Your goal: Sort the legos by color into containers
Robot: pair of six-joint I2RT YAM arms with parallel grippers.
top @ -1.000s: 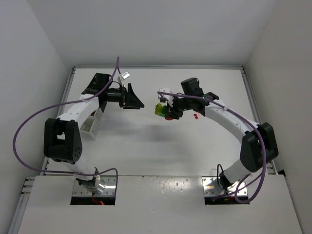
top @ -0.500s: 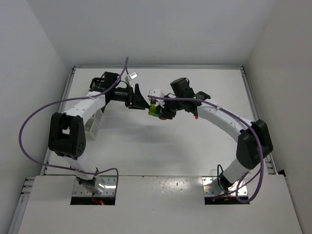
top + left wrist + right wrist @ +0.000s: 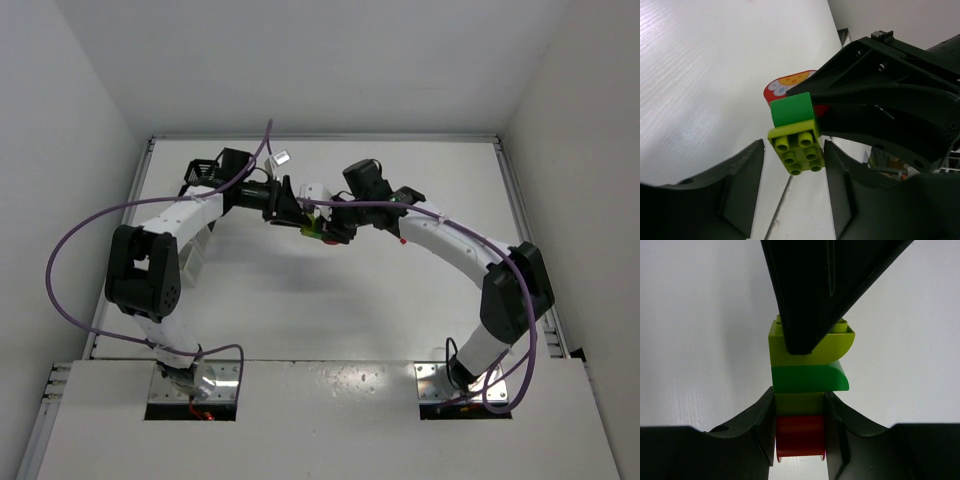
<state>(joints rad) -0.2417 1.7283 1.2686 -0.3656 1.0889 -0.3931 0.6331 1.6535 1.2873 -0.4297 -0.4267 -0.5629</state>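
Observation:
My right gripper point(image 3: 800, 400) is shut on a stack of legos point(image 3: 317, 229), held above the table at mid-back. Its jaws pinch a yellow-green brick point(image 3: 800, 403) and a red brick point(image 3: 800, 435). A dark green brick point(image 3: 810, 379) and a lime brick point(image 3: 812, 347) stick out beyond the fingertips. My left gripper point(image 3: 794, 150) faces it head on and straddles the lime brick point(image 3: 796, 147). It is open, with a gap showing on one side. One left finger point(image 3: 825, 285) covers part of the lime brick. A white container point(image 3: 192, 262) shows partly under the left arm.
A tiny red lego point(image 3: 401, 241) lies on the table beside the right forearm. Both purple cables loop out over the table's sides. The white walls close in at the back and at both sides.
The left gripper has swung right and the right gripper left until they meet. The left jaws have narrowed around the stack's lime end brick.

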